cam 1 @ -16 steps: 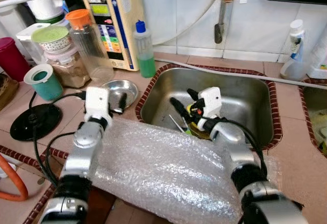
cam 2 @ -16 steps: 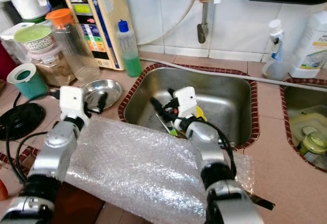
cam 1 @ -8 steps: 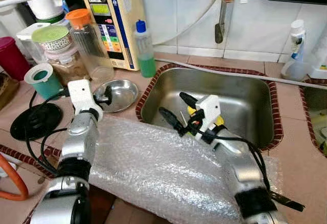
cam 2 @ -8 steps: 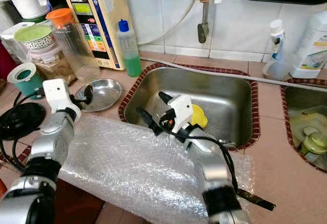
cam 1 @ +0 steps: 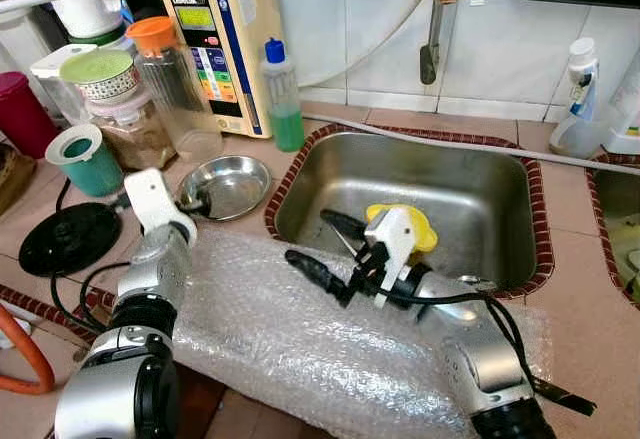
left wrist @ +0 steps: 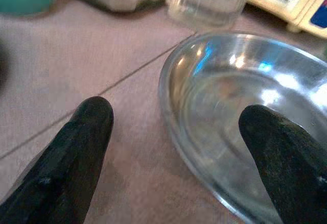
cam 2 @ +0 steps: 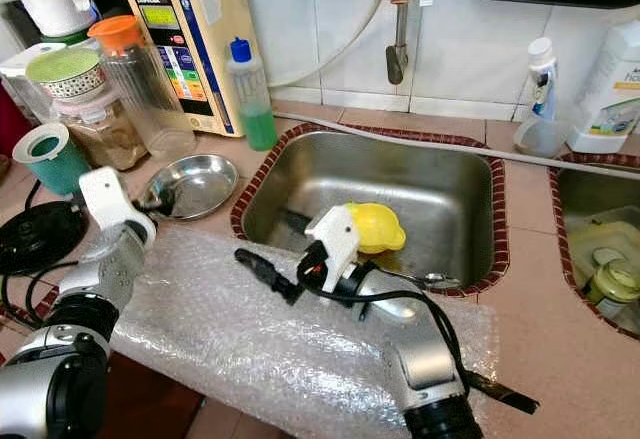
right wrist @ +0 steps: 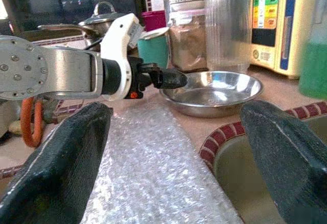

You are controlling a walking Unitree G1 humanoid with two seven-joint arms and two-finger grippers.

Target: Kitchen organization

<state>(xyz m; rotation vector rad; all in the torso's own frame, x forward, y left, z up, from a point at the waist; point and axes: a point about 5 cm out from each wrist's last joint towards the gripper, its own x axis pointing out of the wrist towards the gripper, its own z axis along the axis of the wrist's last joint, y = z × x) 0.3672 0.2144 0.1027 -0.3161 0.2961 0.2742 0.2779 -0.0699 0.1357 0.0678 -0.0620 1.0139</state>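
Looking down from the head camera, you are facing a tiled counter with a white tiled wall behind it. At nine o'clock a black round pad is lying on the tiles, with a teal cup beyond it. At ten and eleven o'clock jars, an orange-capped clear bottle and a cream appliance are crowding the wall, with a green soap bottle just beside the appliance.

Your left gripper is sitting at the near rim of the steel dish. Its wrist camera is showing the jaws spread, one finger over bare tile and the other over the dish, pinching nothing. The dish is resting flat, bowl up, between the clear bottle and the sink; being round, it has no long axis to speak of.

A sheet of bubble wrap is lying across the near counter edge, running long from eight o'clock toward five o'clock.

Your right gripper is hovering over the wrap at the sink's near rim, pointing toward nine o'clock, jaws wide apart and holding nothing. Behind it a yellow object is sitting in the steel sink. The faucet is hanging at twelve o'clock, and spray bottles are standing at two o'clock.
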